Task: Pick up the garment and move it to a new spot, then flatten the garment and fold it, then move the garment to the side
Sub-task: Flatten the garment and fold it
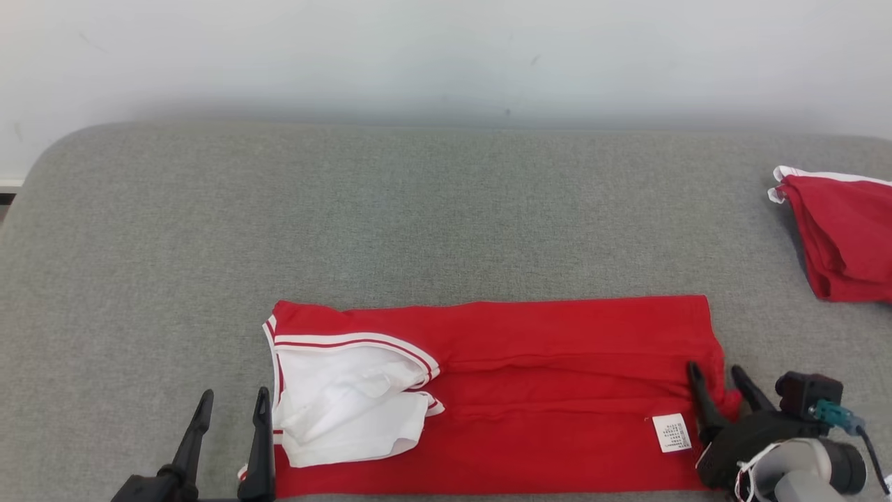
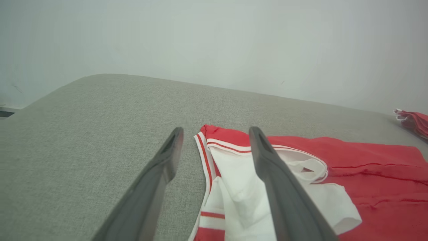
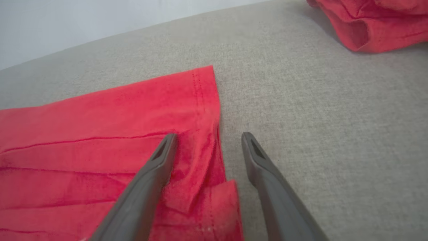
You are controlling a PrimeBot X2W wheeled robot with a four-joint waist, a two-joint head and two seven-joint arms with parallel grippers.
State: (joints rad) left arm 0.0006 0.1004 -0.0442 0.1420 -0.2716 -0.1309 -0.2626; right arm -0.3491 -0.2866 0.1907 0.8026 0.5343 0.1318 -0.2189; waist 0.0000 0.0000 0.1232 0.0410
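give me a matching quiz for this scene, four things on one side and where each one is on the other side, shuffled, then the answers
Things:
1. white label
2. red bundle
3. left gripper
4. right gripper

Places:
a. open, astride the hem end of the spread garment
b. far right of the grey cushion
c. on the spread garment's red cloth, near its right end
d. open, at the spread garment's white end

Pairs: 1-c, 2-b, 3-d, 4-a
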